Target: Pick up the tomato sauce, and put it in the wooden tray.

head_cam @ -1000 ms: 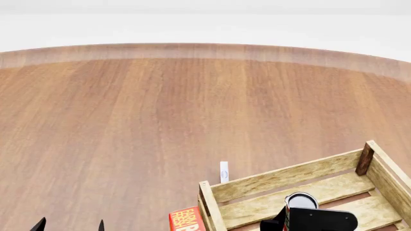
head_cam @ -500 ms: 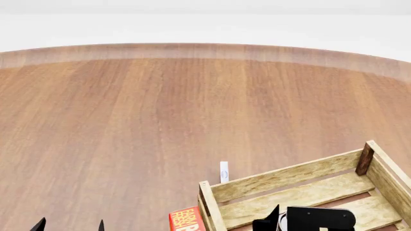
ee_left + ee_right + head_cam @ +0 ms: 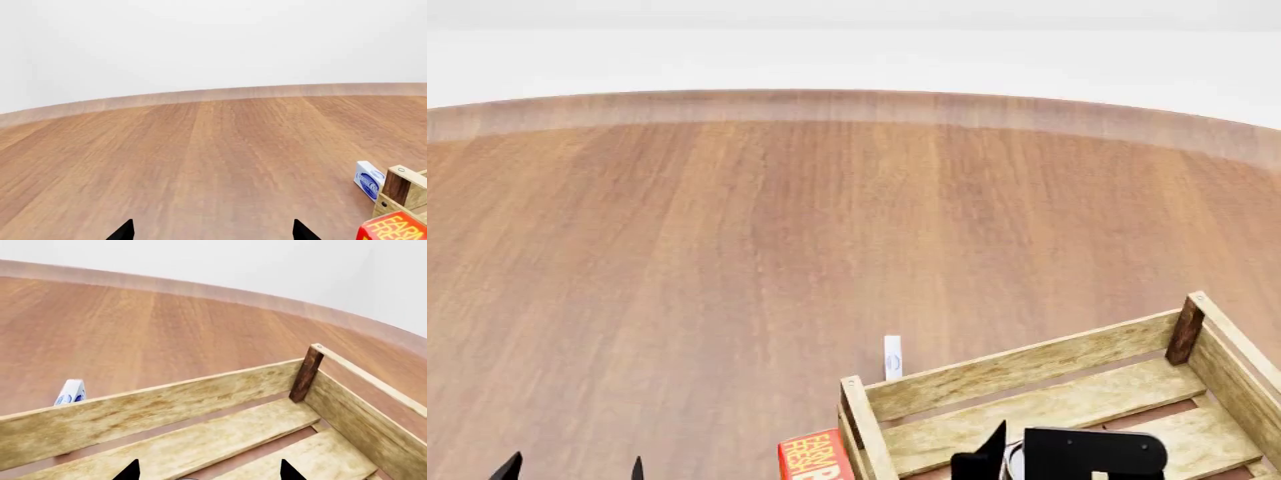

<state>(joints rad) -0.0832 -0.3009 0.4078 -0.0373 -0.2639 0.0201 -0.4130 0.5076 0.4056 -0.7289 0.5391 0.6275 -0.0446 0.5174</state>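
Observation:
The wooden tray (image 3: 1014, 368) stands at the front right of the table; the right wrist view looks across its inside toward its far slat wall. My right gripper (image 3: 208, 471) is inside the tray, jaws wide apart. Only a grey sliver of the tomato sauce lid (image 3: 179, 478) shows low between the fingertips. In the head view the right gripper (image 3: 1030, 452) hides almost all of the can. My left gripper (image 3: 213, 231) is open and empty over bare table at the front left (image 3: 574, 468).
A red box (image 3: 814, 455) lies just outside the tray's left wall and also shows in the left wrist view (image 3: 393, 230). A small blue-and-white packet (image 3: 893, 356) stands beyond the tray's far wall (image 3: 70, 391). The table's curved far edge (image 3: 854, 105) meets a white wall.
One second ago the can's lid and red side showed at my right gripper. Since then the left finger has spread outward and the can has dropped out of sight behind the gripper.

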